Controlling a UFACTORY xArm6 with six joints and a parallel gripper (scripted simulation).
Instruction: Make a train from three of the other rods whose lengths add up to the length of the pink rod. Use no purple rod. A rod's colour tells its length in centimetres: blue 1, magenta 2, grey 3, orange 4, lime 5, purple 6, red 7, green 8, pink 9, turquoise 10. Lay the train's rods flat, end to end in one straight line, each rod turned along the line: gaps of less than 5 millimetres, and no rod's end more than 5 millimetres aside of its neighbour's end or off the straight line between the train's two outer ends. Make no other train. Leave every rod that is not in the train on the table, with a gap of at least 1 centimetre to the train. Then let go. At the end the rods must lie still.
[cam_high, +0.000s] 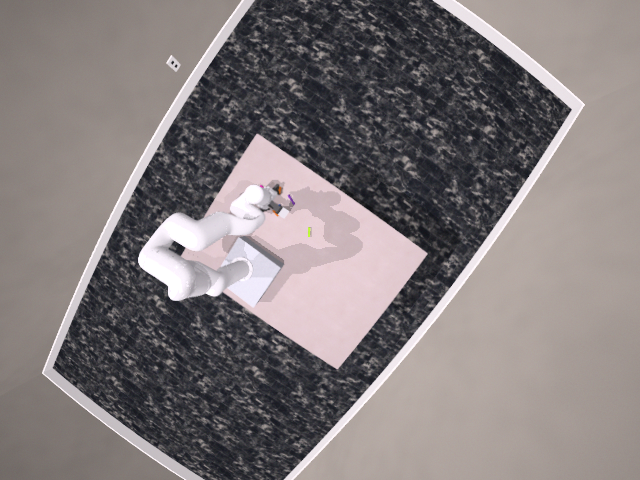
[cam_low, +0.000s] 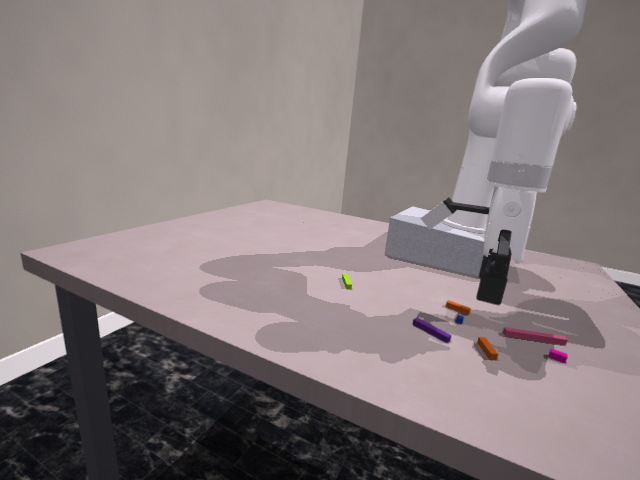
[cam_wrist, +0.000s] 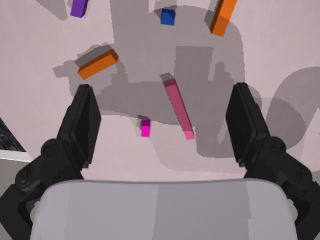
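Observation:
My gripper is open and empty, above the table near the pink rod. The pink rod lies flat between the fingers in the wrist view. The magenta rod lies beside it. One orange rod lies nearer the front edge in the exterior view. Another orange rod lies near the short blue rod. The lime rod lies apart. All these rods are separate.
The purple rod lies near the blue rod and the two orange rods. The grey base block carries the arm. The pink-grey table bears large arm shadows.

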